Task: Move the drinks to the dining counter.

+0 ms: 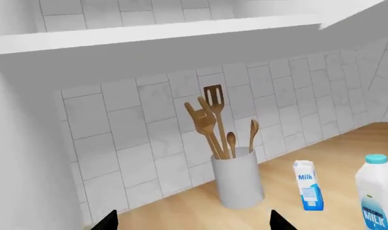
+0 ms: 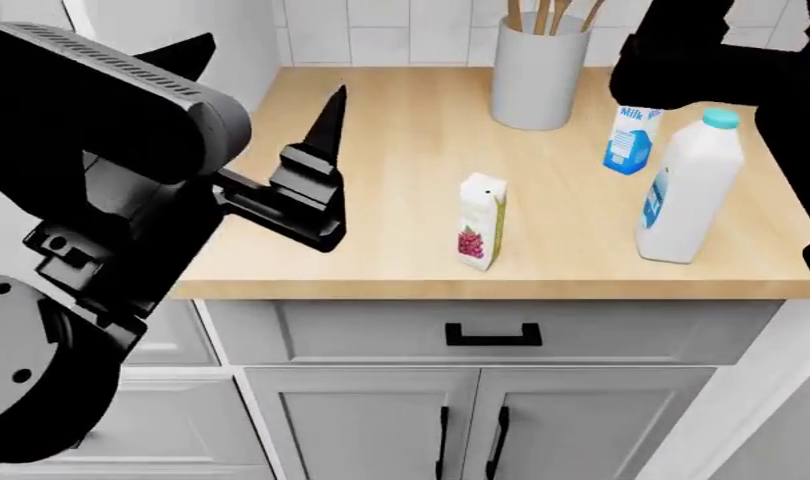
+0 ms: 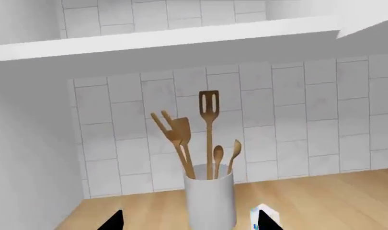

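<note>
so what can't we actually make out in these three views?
- Right end effector: head view, only dark arm bulk at the right edge; jaw state unreadable.
- Milk carton: top hidden by that arm; right wrist view shows just a corner.
- Bottle: cut off by the left wrist frame edge.
- Dining counter: in no view.

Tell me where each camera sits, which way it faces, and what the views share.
Head: above, looking down on the light-wood worktop; left gripper open at left, right arm dark at right.
Left wrist: low over the worktop, facing the tiled wall; black fingertips at the edge.
Right wrist: likewise facing the wall, fingertips at the edge.
All three share the grey-white utensil pot and white-and-blue Milk carton.
</note>
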You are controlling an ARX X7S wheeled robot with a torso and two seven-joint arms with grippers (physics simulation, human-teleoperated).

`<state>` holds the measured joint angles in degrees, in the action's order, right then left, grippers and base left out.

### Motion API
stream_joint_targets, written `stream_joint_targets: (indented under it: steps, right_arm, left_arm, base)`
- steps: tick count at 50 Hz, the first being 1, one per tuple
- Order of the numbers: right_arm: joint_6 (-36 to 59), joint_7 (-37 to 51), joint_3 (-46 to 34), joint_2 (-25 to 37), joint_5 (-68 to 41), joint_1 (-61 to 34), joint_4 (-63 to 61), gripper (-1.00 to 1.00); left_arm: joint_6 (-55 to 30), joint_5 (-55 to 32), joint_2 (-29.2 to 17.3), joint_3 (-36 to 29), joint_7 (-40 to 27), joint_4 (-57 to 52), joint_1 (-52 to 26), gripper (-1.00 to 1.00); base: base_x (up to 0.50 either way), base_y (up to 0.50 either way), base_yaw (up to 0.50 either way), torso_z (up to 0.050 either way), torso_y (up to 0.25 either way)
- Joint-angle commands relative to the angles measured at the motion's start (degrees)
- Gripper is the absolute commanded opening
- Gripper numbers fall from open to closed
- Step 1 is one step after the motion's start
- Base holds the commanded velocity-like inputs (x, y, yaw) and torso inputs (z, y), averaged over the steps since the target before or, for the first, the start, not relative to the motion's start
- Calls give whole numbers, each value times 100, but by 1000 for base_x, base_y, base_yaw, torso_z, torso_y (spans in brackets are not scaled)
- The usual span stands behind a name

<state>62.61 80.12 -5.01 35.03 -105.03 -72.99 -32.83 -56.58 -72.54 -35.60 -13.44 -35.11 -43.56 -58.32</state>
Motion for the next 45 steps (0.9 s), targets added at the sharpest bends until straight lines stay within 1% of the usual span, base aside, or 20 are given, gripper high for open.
stream_joint_targets:
  steps: [1,7,8,9,15,19,23,28,30,31,32,34,36,37,45]
  right_arm:
    - [-811,977,-564,291,-633,311,437,100]
    - [-2131,976,-1784,1211,-655,-62,128,100]
    - [-2238,973,-1918,1304,-641,-130,106,100]
    - [-2148,969,-2084,1404,-470,-327,57,100]
    - [-2990,973,-2738,1927,-471,-434,-43,100]
    - [-3315,977,-3283,2225,-483,-694,-104,100]
    - [-3446,971,-3710,2339,-570,-783,-103,100]
    - [-3510,857,-3941,2358,-607,-828,-119,100]
    - [-3560,765,-3887,2377,-530,-857,-133,100]
    - [-3624,480,-3783,2386,-284,-860,-290,100]
    - [-3659,464,-3728,2406,-142,-888,-402,100]
    - [-3572,454,-3754,2410,-273,-960,-411,100]
    - [-3674,204,-3685,2419,-114,-880,-482,100]
    - [-3671,219,-3684,2419,-57,-882,-518,100]
    - [-3639,198,-3680,2406,-55,-949,-515,100]
  left_arm:
    - [-78,-785,-23,-40,74,126,258,100]
    - [-5,-1182,-26,27,31,179,387,100]
    - [-19,-1160,-25,-2,63,175,404,100]
    - [-32,-1108,-25,-33,114,198,418,100]
    - [3,-960,27,-98,207,208,489,100]
    - [36,-933,74,-151,289,230,600,100]
    - [59,-903,94,-175,324,259,646,100]
    - [89,-695,125,-259,451,299,736,100]
    - [82,-621,143,-304,498,336,721,100]
    - [81,-620,143,-305,485,326,713,100]
    - [91,-642,144,-295,472,313,713,100]
    - [85,-634,139,-310,466,294,717,100]
    - [90,-601,123,-313,491,308,721,100]
    - [107,-620,120,-297,480,295,737,100]
    - [111,-610,79,-306,460,262,761,100]
  base:
    - [0,0,0,0,0]
    - [0,0,0,0,0]
    - [0,0,0,0,0]
    - [0,0,0,0,0]
    - [0,0,0,0,0]
    - [0,0,0,0,0]
    - [0,0,0,0,0]
    - [0,0,0,0,0]
    - [0,0,0,0,0]
    - [0,0,0,0,0]
    - [0,0,0,0,0]
    - [0,0,0,0,0]
    - [0,0,0,0,0]
    - [82,0,0,0,0]
    - [322,0,0,0,0]
